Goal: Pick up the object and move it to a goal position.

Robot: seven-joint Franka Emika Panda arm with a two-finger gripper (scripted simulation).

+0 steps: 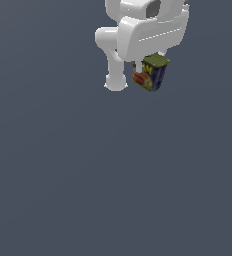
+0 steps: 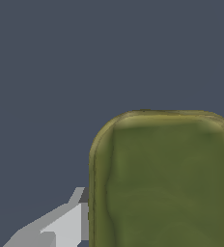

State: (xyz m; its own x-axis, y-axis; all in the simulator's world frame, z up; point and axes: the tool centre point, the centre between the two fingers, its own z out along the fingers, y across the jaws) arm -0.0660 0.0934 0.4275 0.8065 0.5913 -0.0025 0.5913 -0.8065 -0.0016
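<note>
White fingers (image 1: 138,67) of the gripper (image 1: 147,70) are closing on the can (image 1: 151,73), pressing against its dark blue sides just below the olive-green top. In the exterior view the can is hanging tilted under the white arm (image 1: 138,30), against a plain dark grey-blue background. In the wrist view its green top (image 2: 164,181) is filling much of the picture, with one finger (image 2: 61,226) sitting beside it.
</note>
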